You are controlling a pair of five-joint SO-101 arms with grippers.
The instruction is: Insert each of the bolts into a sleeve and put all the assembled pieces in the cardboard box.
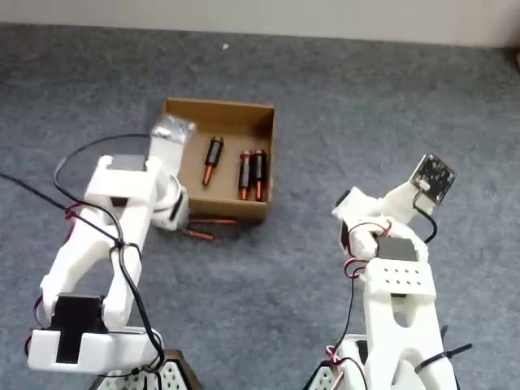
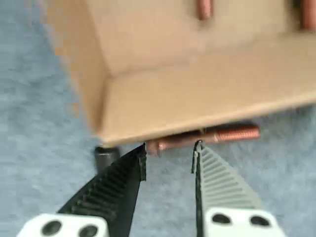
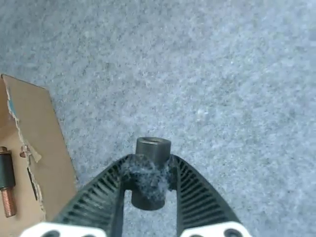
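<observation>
Clamped between the two ribbed black fingers of the right end effector (image 3: pixel 149 168): a short black sleeve (image 3: pixel 153 148). Cylinder shape, matte, with a round hollow mouth at the end pointing away from the end effector. Some grey fluff stuck on its side, just where the fingers press. Beyond the fingertips, only the grey, fuzzy, carpet-like surface (image 3: pixel 222 74). Off to one side of this end effector, well apart, a brown cardboard box (image 3: pixel 34 133) with a torn, ragged edge.

Spread apart and gripping nothing: the toothed fingers of the left end effector (image 2: pixel 170 150), one black and one pale. Just ahead of the fingertips, lying flat on the surface and touching the outer wall of the box, a copper-coloured threaded bolt (image 2: pixel 207 138). Near the black finger, beside the box corner, another small dark sleeve (image 2: pixel 104 157), blurred.

Seen from above, inside the box: three assembled pieces (image 1: pixel 245 173), each a black sleeve on a copper rod. Outside the box, near the same wall, a second bolt (image 1: pixel 197 235) on the grey surface.
</observation>
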